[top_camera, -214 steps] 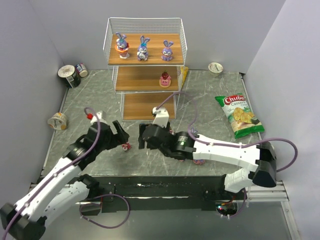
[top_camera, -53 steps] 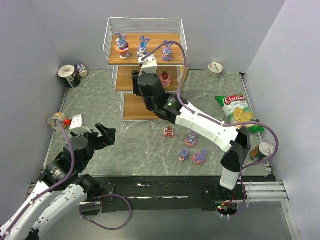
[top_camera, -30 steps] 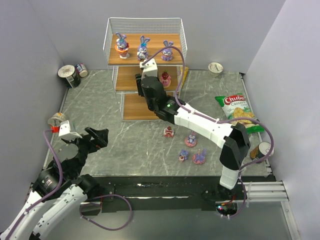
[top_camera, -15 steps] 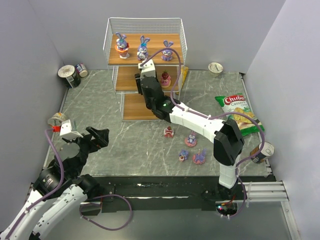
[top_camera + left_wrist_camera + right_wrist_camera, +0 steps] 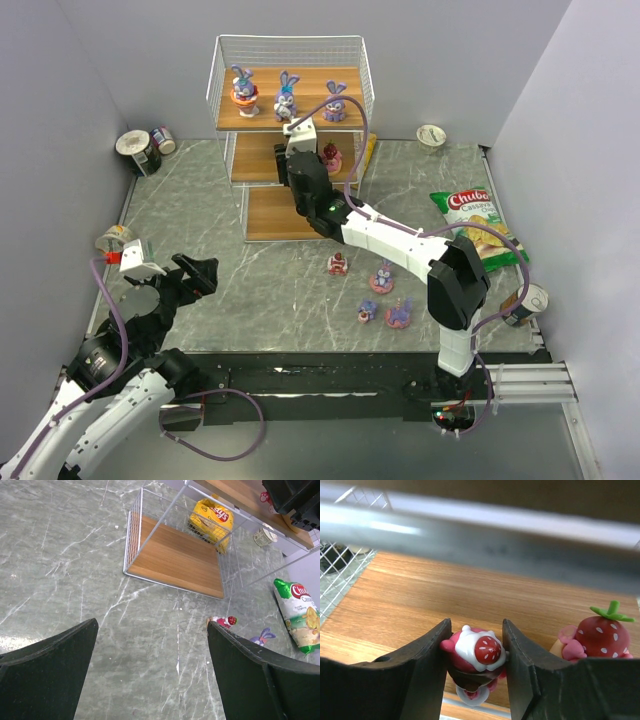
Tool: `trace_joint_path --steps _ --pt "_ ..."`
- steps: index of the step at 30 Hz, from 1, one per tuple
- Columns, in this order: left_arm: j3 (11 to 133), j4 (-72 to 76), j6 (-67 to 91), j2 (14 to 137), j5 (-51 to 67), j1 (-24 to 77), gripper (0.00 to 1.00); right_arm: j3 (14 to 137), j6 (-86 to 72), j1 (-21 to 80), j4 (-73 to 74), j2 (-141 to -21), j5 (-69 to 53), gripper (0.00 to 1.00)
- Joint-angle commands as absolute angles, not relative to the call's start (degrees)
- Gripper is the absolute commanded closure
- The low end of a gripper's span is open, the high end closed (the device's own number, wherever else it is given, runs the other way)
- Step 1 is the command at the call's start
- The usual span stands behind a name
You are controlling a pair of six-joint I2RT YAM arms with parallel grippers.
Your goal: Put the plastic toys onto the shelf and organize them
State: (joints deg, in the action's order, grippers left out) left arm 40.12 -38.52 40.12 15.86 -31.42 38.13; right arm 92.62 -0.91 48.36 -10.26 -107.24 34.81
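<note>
The shelf (image 5: 290, 130) stands at the back, its three boards brown. Three purple-blue bunnies (image 5: 287, 97) line its top tier. My right gripper (image 5: 302, 152) reaches into the middle tier. In the right wrist view this gripper (image 5: 475, 647) is shut on a pink-red round toy (image 5: 479, 651) with white cream and a strawberry, held just above the middle board (image 5: 435, 595). A strawberry-topped toy (image 5: 598, 631) stands to its right. Several plastic toys (image 5: 338, 264) lie on the table in front. My left gripper (image 5: 200, 272) hovers open at the near left, holding nothing (image 5: 152, 625).
Cans (image 5: 140, 150) and a cup (image 5: 115, 241) sit along the left wall. A small cup (image 5: 432, 134) is at the back right, a green-red chip bag (image 5: 478, 228) at the right, and a can (image 5: 527, 300) by the right arm. A yellow bag (image 5: 212, 517) lies behind the shelf.
My right gripper has moved back and up into the middle tier with the toy. The left arm has hardly moved.
</note>
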Motion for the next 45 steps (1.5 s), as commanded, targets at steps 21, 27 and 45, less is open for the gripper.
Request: trace_joint_path --steps 21,27,45 --pt "40.69 -38.5 40.78 14.85 -33.31 38.14 0.04 88.77 -1.14 50.27 -15.38 -107.49 39.2 0.66" --pt "40.69 -38.58 40.87 14.68 -33.4 38.14 0.04 90.09 -1.32 50.45 -14.5 -109.25 40.78 0.57" --pt "40.69 -38.76 41.13 14.24 -33.66 38.14 0.04 89.91 -0.53 50.62 -17.31 -108.81 41.4 0.32"
